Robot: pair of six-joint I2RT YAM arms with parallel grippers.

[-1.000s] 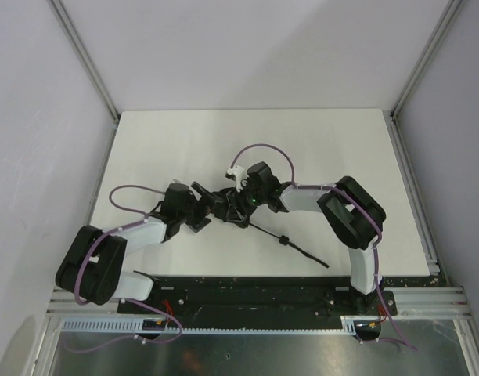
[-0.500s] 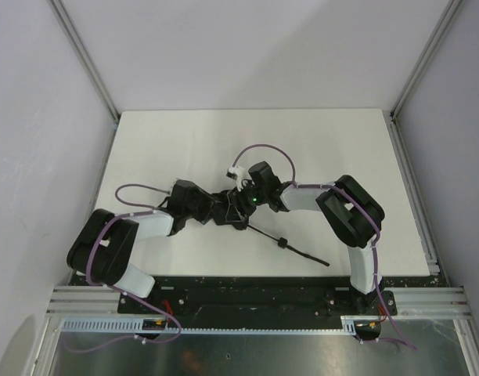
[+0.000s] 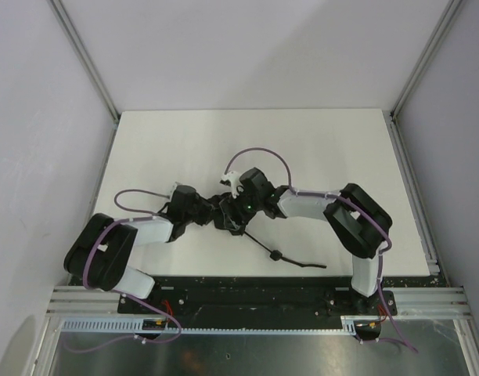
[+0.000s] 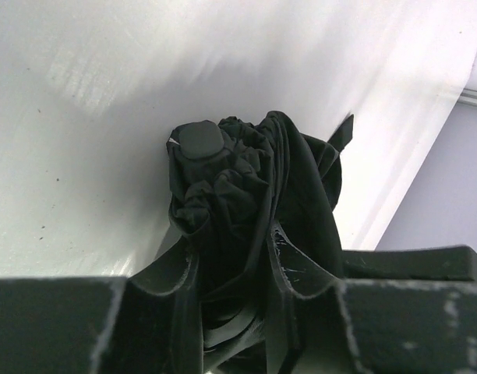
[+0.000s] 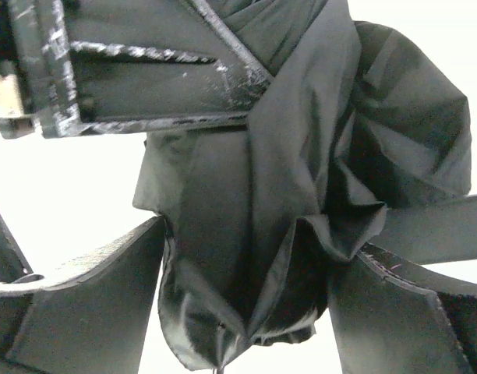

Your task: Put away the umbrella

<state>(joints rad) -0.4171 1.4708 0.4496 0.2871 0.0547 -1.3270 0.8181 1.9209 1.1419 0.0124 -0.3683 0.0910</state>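
Observation:
The black umbrella (image 3: 259,241) lies on the white table (image 3: 302,149). Its thin shaft runs toward the near right, with a small knob (image 3: 275,254) on it. The bunched fabric end sits between the two grippers. My left gripper (image 4: 238,292) is shut on the crumpled fabric (image 4: 231,179), pinching it between its fingers (image 4: 180,273). My right gripper (image 5: 246,312) is open, its fingers (image 5: 90,300) standing wide on either side of the hanging fabric (image 5: 285,179). In the top view the left gripper (image 3: 202,210) and right gripper (image 3: 230,213) meet nose to nose.
Purple cables (image 3: 259,150) loop over both arms. A black base rail (image 3: 247,286) runs along the table's near edge, and metal frame posts (image 3: 412,180) line the sides. Grey walls close the workspace on three sides.
My left gripper has moved in and shut on the fabric. The right gripper's jaws have widened. The umbrella's shaft and knob have shifted a little to the left.

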